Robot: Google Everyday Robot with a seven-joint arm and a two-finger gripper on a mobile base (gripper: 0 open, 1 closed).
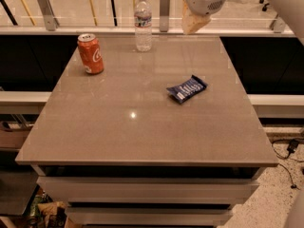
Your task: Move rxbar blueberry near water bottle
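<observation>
The rxbar blueberry (187, 89), a flat dark blue wrapper with white lettering, lies on the grey table (142, 137) right of centre. The water bottle (143, 23), clear with a white cap and a label band, stands upright near the table's far edge. My gripper (194, 23) hangs from the top of the view above the far right part of the table, behind the bar and to the right of the bottle. It holds nothing that I can see.
An orange soda can (90, 54) stands upright at the table's far left. A railing with metal posts (164, 6) runs behind the far edge. Drawers (142, 189) sit under the tabletop. Cables (285, 151) lie on the floor at right.
</observation>
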